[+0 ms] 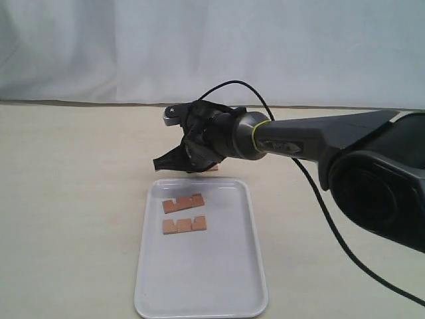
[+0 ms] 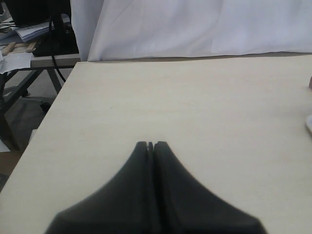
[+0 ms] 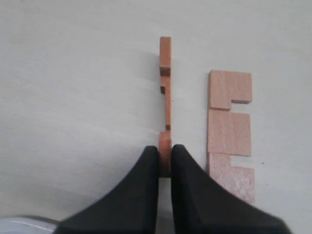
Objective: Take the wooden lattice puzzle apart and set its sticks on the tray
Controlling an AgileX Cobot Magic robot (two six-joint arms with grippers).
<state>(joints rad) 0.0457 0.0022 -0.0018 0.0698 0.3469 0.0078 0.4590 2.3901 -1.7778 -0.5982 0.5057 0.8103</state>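
Observation:
No interlocked lattice puzzle shows, only separate sticks. Two notched sticks [image 1: 183, 203] [image 1: 184, 224] lie flat on the white tray [image 1: 199, 279]. My right gripper [image 3: 165, 148] is shut on the end of a third stick [image 3: 165, 97], which stands on its edge just past the tray's far rim. A fourth stick [image 3: 229, 131] lies flat on the table beside it. In the exterior view the right gripper [image 1: 166, 162] hangs low just past the tray's far end. My left gripper [image 2: 152, 144] is shut and holds nothing, over bare table.
The right arm [image 1: 312, 143] reaches in from the right, its black cable [image 1: 319, 199] trailing over the table. A white curtain [image 1: 212, 46] closes the back. In the left wrist view the table's edge [image 2: 53, 102] drops off to a cluttered desk.

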